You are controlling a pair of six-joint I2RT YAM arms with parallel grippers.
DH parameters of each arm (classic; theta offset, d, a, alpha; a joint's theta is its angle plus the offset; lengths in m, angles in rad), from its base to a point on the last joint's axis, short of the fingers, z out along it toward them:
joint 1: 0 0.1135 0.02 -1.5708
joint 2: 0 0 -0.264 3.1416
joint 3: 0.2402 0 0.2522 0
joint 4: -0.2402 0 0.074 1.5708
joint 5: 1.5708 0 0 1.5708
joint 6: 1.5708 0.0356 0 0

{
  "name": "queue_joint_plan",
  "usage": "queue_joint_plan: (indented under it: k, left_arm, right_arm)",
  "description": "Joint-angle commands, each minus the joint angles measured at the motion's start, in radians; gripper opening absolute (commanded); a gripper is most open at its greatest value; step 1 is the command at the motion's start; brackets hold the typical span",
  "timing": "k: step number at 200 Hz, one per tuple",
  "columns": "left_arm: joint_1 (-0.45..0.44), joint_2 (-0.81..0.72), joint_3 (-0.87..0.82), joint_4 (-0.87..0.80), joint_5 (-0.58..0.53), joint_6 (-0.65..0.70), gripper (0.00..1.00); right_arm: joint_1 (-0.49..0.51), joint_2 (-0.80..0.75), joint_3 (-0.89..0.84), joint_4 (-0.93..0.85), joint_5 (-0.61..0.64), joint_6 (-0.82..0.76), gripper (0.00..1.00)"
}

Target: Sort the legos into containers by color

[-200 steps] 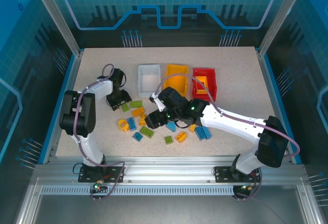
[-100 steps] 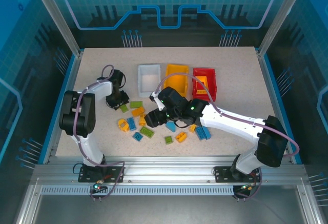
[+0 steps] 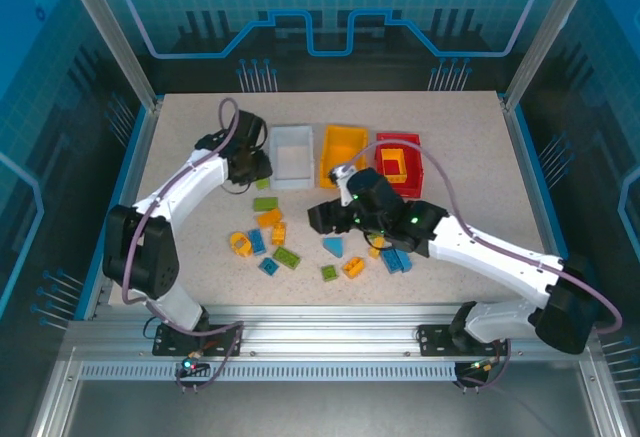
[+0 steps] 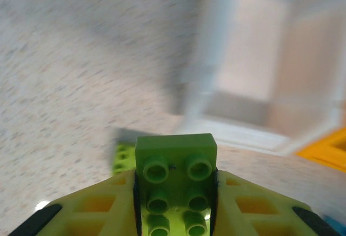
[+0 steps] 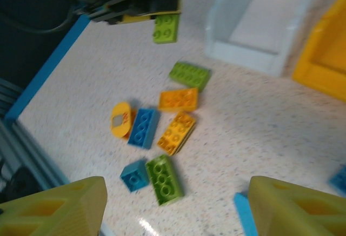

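Left wrist: left hand (image 4: 175, 195) pinches lime-green plastic brick (image 4: 175, 152) beside white plastic bin (image 4: 238, 130); next, drop it inside; right hand (image 5: 178, 203) gapes empty.

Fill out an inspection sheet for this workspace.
Surface: speckled table, no spills seen.
Job's things: loose bricks mid-table, green, blue and yellow; white bin, yellow bin and red bin in a row behind them; a small yellow box lies in the red bin.
Clutter: nothing seen.
Claws: left claw shut on a green brick near the white bin; right claw open above the loose bricks.
Cables: purple cables hang in loops, no snag seen.
Surroundings: metal frame, blue panels.
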Motion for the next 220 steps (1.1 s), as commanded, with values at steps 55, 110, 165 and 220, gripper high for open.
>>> queue_joint_plan:
  k: [55, 110, 165, 220]
  left_arm:
    - [-0.085, 0.348, 0.384, -0.077, -0.052, 0.109, 0.34]
    - [-0.085, 0.476, 0.44, -0.1, -0.066, 0.104, 0.44]
    - [-0.088, 0.418, 0.411, -0.104, -0.063, 0.099, 0.64]
    - [-0.121, 0.137, 0.22, -0.033, -0.006, 0.026, 0.74]
  right_arm:
    - [-0.137, -0.152, -0.086, -0.043, 0.12, 0.128, 0.73]
    - [-0.196, -0.102, -0.07, -0.276, 0.216, 0.131, 0.74]
    - [-0.211, 0.156, 0.023, -0.341, 0.197, 0.049, 0.76]
    - [-0.209, 0.385, 0.19, -0.427, 0.19, -0.357, 0.77]
